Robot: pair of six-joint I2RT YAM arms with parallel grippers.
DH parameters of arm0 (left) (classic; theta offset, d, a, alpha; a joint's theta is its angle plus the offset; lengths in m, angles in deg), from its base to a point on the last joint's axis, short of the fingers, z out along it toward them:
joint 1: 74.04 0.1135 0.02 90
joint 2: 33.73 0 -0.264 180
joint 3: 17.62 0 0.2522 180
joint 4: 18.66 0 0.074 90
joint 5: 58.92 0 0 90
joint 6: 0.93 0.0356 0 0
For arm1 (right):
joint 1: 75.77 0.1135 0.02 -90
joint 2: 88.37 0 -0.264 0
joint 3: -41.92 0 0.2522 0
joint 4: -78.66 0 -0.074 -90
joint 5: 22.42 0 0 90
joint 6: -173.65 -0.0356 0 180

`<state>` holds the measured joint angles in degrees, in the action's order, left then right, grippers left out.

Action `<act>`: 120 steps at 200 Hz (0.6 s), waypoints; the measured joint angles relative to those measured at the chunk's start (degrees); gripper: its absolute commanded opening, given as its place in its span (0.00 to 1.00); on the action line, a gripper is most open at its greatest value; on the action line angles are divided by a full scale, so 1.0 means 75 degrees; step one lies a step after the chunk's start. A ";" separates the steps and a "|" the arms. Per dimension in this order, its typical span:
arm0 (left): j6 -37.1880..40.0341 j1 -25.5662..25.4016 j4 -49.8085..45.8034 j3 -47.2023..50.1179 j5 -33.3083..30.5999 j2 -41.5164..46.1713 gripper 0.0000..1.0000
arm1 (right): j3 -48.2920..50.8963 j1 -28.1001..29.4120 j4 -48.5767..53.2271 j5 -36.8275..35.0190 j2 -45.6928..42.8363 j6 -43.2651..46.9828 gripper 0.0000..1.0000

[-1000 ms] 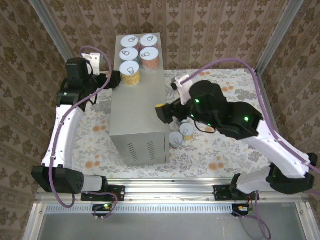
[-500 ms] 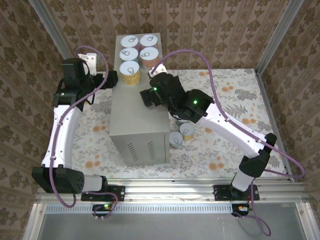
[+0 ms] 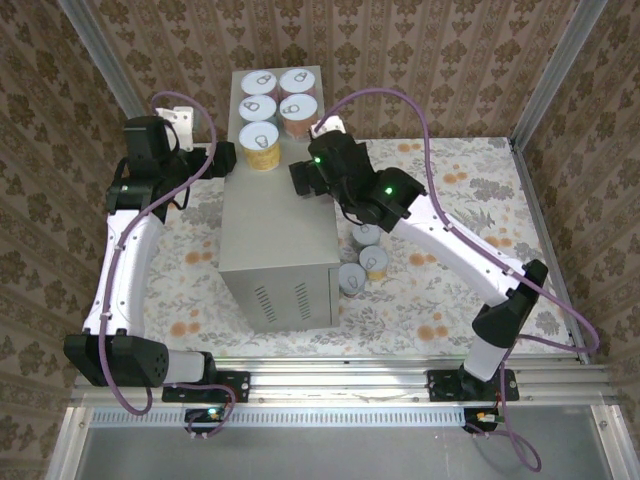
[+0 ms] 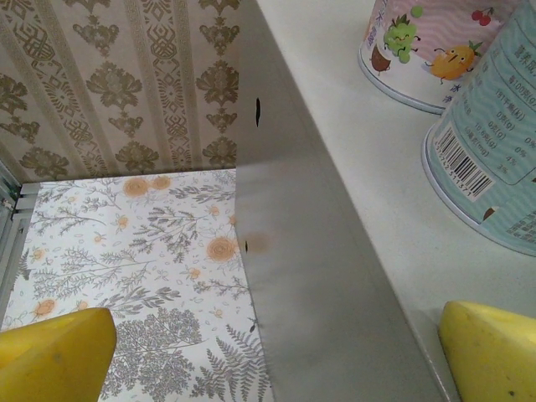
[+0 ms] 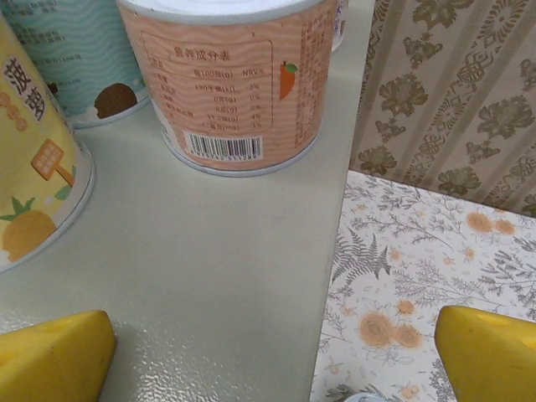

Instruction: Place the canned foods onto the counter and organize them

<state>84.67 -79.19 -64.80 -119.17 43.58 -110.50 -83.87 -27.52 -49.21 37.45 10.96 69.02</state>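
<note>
Yellow-tipped and spread wide, the right gripper (image 5: 268, 360) holds nothing. It straddles the right edge of the counter (image 5: 209, 276), just short of the orange carrot-label can (image 5: 230, 84), with a pineapple can (image 5: 33, 193) alongside. Across the way the left gripper (image 4: 268, 360) is equally splayed and empty, astride the counter's left edge near a teal can (image 4: 494, 159). The score: five cans (image 3: 258, 106) stand in a tidy block at the counter's far end, and three cans (image 3: 367, 237) wait on the floral floor (image 3: 440, 300), close by the counter's right wall. So over half done, I'd say. The near half of the top is bare, giving ample landing room, but both long edges drop sheer, so placements want to land well inboard.
</note>
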 measured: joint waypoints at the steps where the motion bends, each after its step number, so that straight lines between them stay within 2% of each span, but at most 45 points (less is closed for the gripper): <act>1: 0.0000 0.0000 0.0000 0.0000 0.0003 0.0000 1.00 | -0.0015 0.0000 0.0003 0.0006 0.0012 -0.0012 1.00; 43: -0.0023 0.0000 -0.0020 0.0003 0.0079 0.0000 1.00 | -0.0548 -0.0015 0.0017 0.0041 0.0498 -0.0090 1.00; 120: -0.0026 0.0000 -0.0032 0.0009 0.0245 0.0000 1.00 | -0.0571 -0.0015 -0.0006 0.0090 0.0539 -0.0140 1.00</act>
<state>84.47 -79.19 -65.04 -119.10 45.41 -110.50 -88.16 -27.63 -49.25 38.13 15.00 67.97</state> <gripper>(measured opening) 0.999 0.999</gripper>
